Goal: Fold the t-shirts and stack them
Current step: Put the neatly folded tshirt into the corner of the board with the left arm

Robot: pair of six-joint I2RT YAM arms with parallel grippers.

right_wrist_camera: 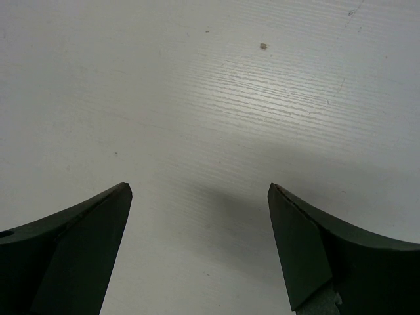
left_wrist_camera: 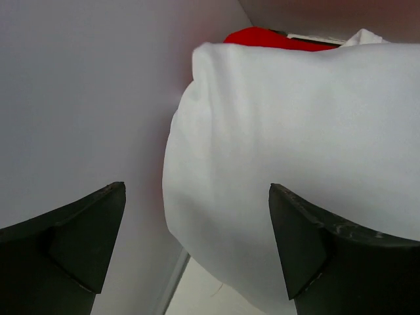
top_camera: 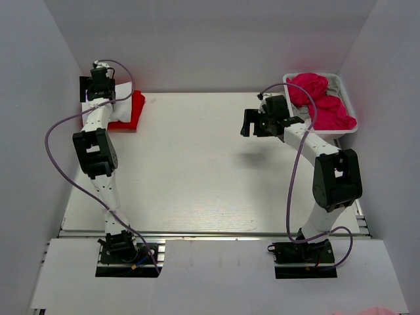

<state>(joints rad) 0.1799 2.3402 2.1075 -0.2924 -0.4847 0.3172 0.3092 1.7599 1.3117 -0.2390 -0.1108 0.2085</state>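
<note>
A folded white t-shirt (top_camera: 122,93) lies on a folded bright red t-shirt (top_camera: 134,113) at the table's far left corner. In the left wrist view the white t-shirt (left_wrist_camera: 295,157) fills the right side, with a strip of the red one (left_wrist_camera: 275,38) behind it. My left gripper (top_camera: 98,84) is open and empty beside this stack, close to the left wall; its jaws (left_wrist_camera: 197,189) stand wide with the white cloth's edge between them, not gripped. My right gripper (top_camera: 248,123) is open and empty above bare table (right_wrist_camera: 199,188). Magenta-pink t-shirts (top_camera: 321,98) lie crumpled in the basket.
The white wire basket (top_camera: 350,108) stands at the far right corner, just behind my right arm. White walls close in the table on the left, back and right. The left wall (left_wrist_camera: 79,98) is right next to my left gripper.
</note>
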